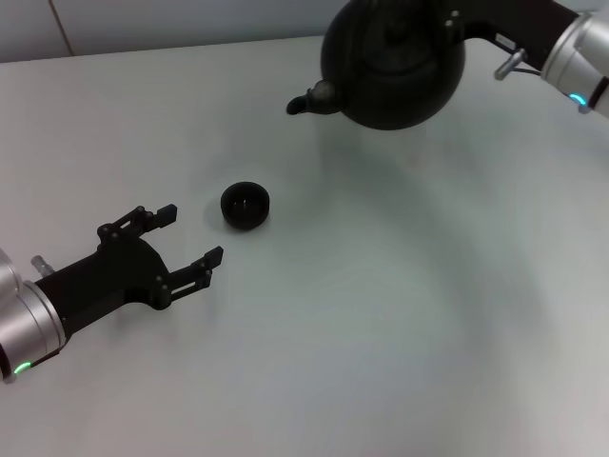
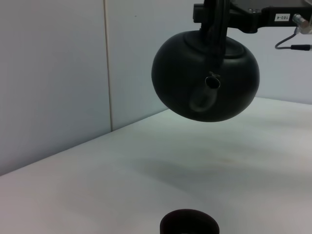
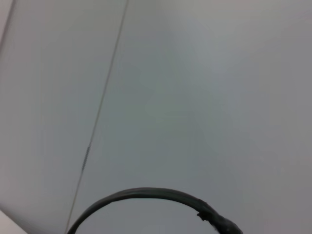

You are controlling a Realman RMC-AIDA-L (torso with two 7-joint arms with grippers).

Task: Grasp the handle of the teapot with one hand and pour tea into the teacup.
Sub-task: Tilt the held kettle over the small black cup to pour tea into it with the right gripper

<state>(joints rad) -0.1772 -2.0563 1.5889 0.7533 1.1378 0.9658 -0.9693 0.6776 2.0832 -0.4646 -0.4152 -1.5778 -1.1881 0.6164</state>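
Observation:
The matte-black teapot (image 1: pixel 395 67) hangs in the air above the far right of the table, its short spout (image 1: pixel 306 101) pointing left toward the teacup's side. My right gripper (image 1: pixel 449 19) is shut on the handle at the pot's top. In the left wrist view the teapot (image 2: pixel 204 78) hangs from its handle (image 2: pixel 217 29) with the spout (image 2: pixel 210 87) facing the camera. The right wrist view shows only the handle's arc (image 3: pixel 146 194). The tiny black teacup (image 1: pixel 245 206) stands on the table, left of and nearer than the pot; it also shows in the left wrist view (image 2: pixel 189 225). My left gripper (image 1: pixel 194 231) is open and empty, just left of the cup.
The white table (image 1: pixel 381 314) carries nothing else. A pale wall (image 2: pixel 58 73) stands behind its far edge. The left arm (image 1: pixel 38 314) lies low over the table's near left corner.

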